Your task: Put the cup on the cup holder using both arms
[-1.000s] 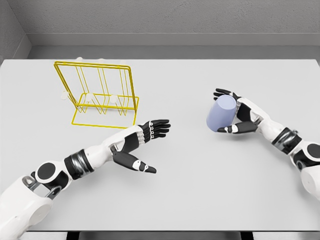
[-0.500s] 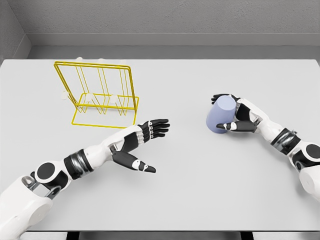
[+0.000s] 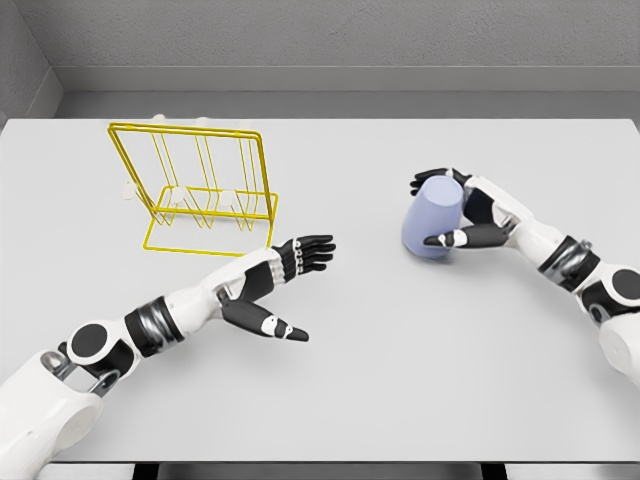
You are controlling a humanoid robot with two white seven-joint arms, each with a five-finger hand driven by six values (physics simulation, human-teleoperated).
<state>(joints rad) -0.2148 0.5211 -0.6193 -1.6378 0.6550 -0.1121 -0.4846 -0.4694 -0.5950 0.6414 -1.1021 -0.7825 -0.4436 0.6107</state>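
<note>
right hand [image 3: 462,212] grips a tilted lavender cup [image 3: 432,219], right of centre; left hand [image 3: 285,283] open; white table [image 3: 380,380], grey walls.

The right hand [image 3: 468,212] has carried the cup [image 3: 432,219] leftward — nearer the table's middle.

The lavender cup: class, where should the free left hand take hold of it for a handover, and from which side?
Probably the bare side wall of the cup, approached from the picture's left. The right hand already wraps its right side, thumb in front and fingers behind, so only the left-facing wall is free. The left hand waits open, palm toward it.
</note>
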